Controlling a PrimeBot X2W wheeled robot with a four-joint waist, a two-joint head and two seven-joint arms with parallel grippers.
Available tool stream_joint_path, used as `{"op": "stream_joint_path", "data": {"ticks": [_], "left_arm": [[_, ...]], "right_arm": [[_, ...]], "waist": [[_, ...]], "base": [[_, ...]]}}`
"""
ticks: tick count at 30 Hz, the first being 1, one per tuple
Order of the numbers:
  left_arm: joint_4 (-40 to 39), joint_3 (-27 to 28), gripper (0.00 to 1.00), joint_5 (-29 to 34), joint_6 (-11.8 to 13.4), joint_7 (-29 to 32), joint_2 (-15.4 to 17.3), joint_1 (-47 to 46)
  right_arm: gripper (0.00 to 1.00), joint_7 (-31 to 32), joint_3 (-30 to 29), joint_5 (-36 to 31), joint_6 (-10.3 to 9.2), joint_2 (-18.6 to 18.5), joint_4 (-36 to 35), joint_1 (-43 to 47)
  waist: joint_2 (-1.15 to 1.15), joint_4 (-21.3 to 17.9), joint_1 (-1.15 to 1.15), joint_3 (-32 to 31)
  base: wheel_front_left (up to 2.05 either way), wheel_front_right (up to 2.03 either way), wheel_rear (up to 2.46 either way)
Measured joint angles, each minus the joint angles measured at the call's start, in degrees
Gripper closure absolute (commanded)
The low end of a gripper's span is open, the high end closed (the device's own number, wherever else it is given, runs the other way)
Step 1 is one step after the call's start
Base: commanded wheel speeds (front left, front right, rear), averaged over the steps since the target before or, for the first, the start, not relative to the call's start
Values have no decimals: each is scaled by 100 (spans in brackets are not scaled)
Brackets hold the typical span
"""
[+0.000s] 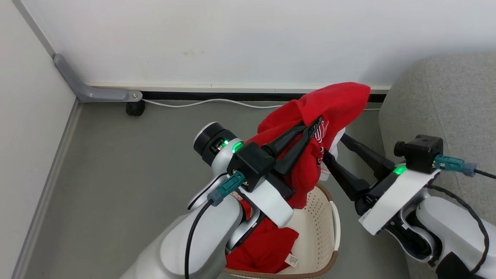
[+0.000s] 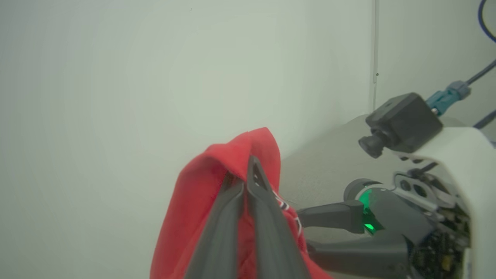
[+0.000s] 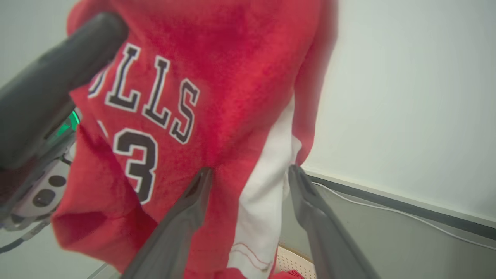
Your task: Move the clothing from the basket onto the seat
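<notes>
Head view: the red jersey (image 1: 337, 100) is pinched by the left hand (image 1: 312, 126) and held above the basket (image 1: 321, 217); the right hand (image 1: 336, 147) is spread wide at its white trim. A second red garment (image 1: 263, 244) is seen in the basket.

A plain white far wall (image 1: 248, 38) meets a second pale wall (image 1: 23, 135) on the left at a corner. The floor (image 1: 128, 186) is smooth grey. Along the foot of the far wall run a pale skirting (image 1: 193, 86) and a black strip (image 1: 232, 95), with a white cable (image 1: 209, 101) lying just beside them. Near the corner a grey metal bracket (image 1: 89, 91) ends at a black foot (image 1: 135, 109). The light is even and soft.
</notes>
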Motion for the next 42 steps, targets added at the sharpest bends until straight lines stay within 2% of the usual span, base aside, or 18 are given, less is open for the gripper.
{"op": "stream_joint_path", "data": {"ticks": [4,9,14,15,16,17,18,29,30,32,33,42], "left_arm": [[-47,-75,100,-1,0,-1,3,-1],[-88,-143,100,-2,0,-8,3,-1],[-110,-152,100,-10,0,-8,4,-1],[-110,-152,100,-11,0,-8,4,-1],[-111,-152,100,-23,0,-8,4,-1],[-113,-151,100,-37,1,-8,4,-1],[-115,-151,100,-42,1,-8,4,-1],[-15,-88,100,-43,5,-32,0,2],[16,-75,89,-43,4,-32,2,5],[87,-46,22,-43,-4,-32,1,10],[115,-27,0,-49,-11,-32,0,14],[439,132,0,-93,-165,-32,-4,121]], "right_arm": [[0,0,452,520,0,-169,-145,-318],[0,0,744,702,0,-364,-309,-594],[0,0,1314,957,0,-425,-472,-786],[16,0,1452,1010,0,-426,-483,-834],[54,0,1528,1031,0,-425,-491,-869],[83,0,1564,1051,0,-426,-497,-898],[100,0,1572,1057,0,-426,-501,-927],[100,0,1093,666,0,-402,-600,-931],[100,0,1038,623,0,-401,-608,-915],[100,0,912,573,0,-401,-624,-840],[100,0,866,534,0,-402,-623,-806],[100,0,125,101,0,-404,-745,-497]], "waist": [[0,71,0,6],[0,133,0,35],[0,143,0,93],[0,142,0,105],[0,139,0,116],[0,136,0,127],[0,131,0,137],[0,33,0,196],[0,19,0,197],[0,-11,0,202],[0,-26,0,206],[0,-200,0,243]], "base": [[0,0,0],[0,0,0],[0,0,0],[0,0,0],[0,0,0],[0,0,0],[0,0,0],[0,0,0],[0,0,0],[0,0,0],[0,0,0],[0,0,0]]}}
